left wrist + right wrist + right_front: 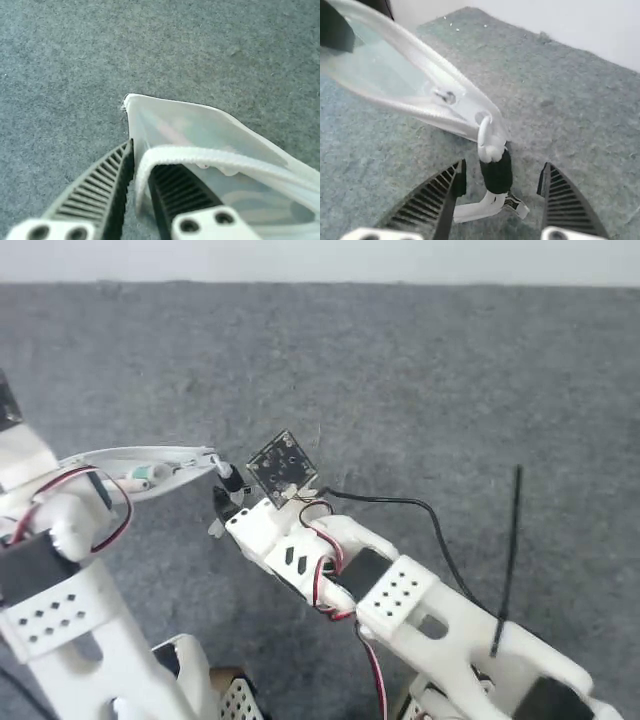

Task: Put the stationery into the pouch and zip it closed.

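1. High view: the see-through pouch (150,462) is at middle left over the grey surface (400,370). Stationery (145,477) shows faintly inside it. My right claw (226,502) is at the pouch's right end.
2. Left wrist view: my left claw (139,156) is clamped tight on the pouch's rim, lower centre.
3. Right wrist view: the right claw gapes wide. The black zip pull (496,172) hangs between its fingers, touching neither.

Bright, even light throughout, with only faint shadows
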{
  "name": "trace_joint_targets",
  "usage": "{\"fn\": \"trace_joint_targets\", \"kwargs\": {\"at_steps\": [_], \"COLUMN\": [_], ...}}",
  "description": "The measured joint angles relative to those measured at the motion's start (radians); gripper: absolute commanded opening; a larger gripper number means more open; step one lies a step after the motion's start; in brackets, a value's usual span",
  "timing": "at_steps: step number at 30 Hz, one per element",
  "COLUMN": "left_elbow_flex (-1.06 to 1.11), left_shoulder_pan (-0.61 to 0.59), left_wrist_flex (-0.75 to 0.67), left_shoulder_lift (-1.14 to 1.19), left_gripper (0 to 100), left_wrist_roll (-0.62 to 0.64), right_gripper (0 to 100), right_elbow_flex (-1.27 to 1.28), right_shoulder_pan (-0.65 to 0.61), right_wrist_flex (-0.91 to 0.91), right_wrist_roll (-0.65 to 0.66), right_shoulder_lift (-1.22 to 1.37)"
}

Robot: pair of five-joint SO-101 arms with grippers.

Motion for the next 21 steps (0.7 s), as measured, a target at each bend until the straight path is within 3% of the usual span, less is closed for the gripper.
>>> {"fn": "trace_joint_targets", "kwargs": {"at_steps": [11, 18, 21], "left_elbow_flex": [0.002, 0.002, 0.002], "left_shoulder_pan": [-0.002, -0.002, -0.002], "left_wrist_flex": [0.000, 0.000, 0.000], "left_shoulder_lift": [0.000, 0.000, 0.000], "left_gripper": [1, 1, 1], "left_wrist_roll": [0.000, 0.000, 0.000], "right_gripper": [22.5, 2.7, 1.0], "right_elbow_flex": [0.000, 0.000, 0.000], "right_shoulder_pan": [0.003, 0.003, 0.006], "right_wrist_flex": [-0.063, -0.063, -0.063], "right_wrist_roll": [0.000, 0.000, 0.000], "right_shoulder_lift": [0.026, 0.026, 0.026]}}
